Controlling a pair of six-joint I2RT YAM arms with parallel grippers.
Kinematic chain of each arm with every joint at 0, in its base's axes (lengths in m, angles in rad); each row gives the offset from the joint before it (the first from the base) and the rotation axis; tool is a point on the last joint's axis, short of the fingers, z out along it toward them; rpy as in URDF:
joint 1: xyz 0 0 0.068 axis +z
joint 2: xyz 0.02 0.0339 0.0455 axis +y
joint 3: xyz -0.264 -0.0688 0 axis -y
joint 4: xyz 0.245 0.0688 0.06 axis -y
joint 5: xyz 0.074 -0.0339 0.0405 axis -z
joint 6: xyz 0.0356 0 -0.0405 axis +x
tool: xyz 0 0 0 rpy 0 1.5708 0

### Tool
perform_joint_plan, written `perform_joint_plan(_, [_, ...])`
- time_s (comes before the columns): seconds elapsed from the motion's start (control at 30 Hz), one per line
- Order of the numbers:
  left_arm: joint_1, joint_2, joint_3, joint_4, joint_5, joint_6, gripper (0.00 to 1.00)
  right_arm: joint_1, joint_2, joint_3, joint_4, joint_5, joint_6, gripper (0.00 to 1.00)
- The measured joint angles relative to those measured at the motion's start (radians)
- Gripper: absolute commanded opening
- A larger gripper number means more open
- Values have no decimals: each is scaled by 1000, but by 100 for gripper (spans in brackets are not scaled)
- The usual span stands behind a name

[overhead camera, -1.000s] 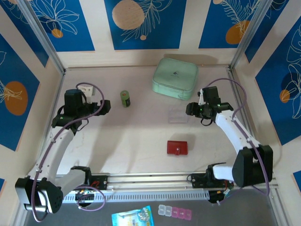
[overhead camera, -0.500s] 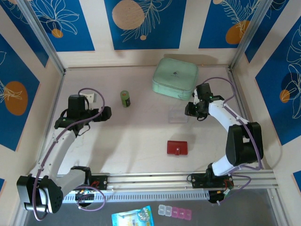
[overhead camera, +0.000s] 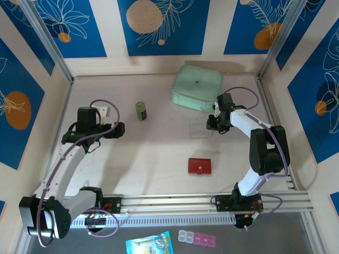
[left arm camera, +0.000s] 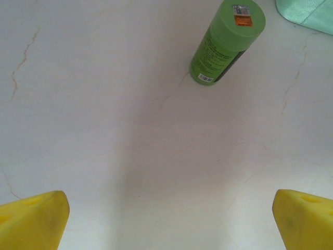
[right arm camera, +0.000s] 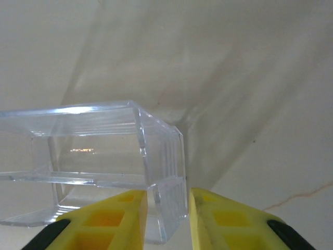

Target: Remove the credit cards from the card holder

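**Top view, read from the arm bases outward; positions are given relative to the card holder.**

Nearest of all, on the dark strip in front of the mounting rail (overhead camera: 212,202), lie a blue packet (overhead camera: 149,244), nearer than the card holder and to its left, and a row of small clear and pink compartments (overhead camera: 197,239), almost straight in front of it.

The card holder (overhead camera: 199,165), a small red wallet, lies flat on the pale table (overhead camera: 159,159), right of centre. It is shut, with its tab over the cover, so its contents are hidden. It lies well apart from both grippers.

Just beyond the card holder lies a clear plastic box (overhead camera: 200,128) (right arm camera: 93,156). The right gripper (overhead camera: 211,123) (right arm camera: 167,203) is at the box's right end. In the right wrist view its yellow fingers stand close together with the box's end wall between them. Whether they press on it cannot be told.

Far to the left of the card holder and somewhat beyond it, the left gripper (overhead camera: 121,128) (left arm camera: 169,219) hangs over bare table with its jaws spread wide and nothing between them.

Further out and to the left stands a green bottle (overhead camera: 140,110) (left arm camera: 227,41). Farthest, directly beyond the card holder, rests a mint-green case (overhead camera: 197,87) (left arm camera: 307,13).
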Motion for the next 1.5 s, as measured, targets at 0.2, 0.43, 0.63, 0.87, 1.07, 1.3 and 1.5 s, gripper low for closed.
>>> perform_joint_plan(0.2, [0, 0, 0, 0, -9, 13, 100, 19, 37, 22, 5, 3, -12, 20])
perform_joint_plan(0.43, [0, 0, 0, 0, -10, 14, 100, 61, 39, 41, -1, 26, -14, 15])
perform_joint_plan(0.63, [0, 0, 0, 0, -10, 14, 100, 119, 40, 71, -35, 50, 21, 13])
perform_joint_plan(0.87, [0, 0, 0, 0, -10, 14, 100, 243, 93, 184, -83, 83, 106, 11])
perform_joint_plan(1.07, [0, 0, 0, 0, -9, 14, 100, 328, 172, 247, -95, 91, 181, 10])
perform_joint_plan(1.3, [0, 0, 0, 0, -9, 14, 100, 351, 209, 283, -109, 113, 245, 10])
perform_joint_plan(1.5, [0, 8, 0, 0, -9, 14, 100, 356, 215, 297, -128, 156, 268, 11])
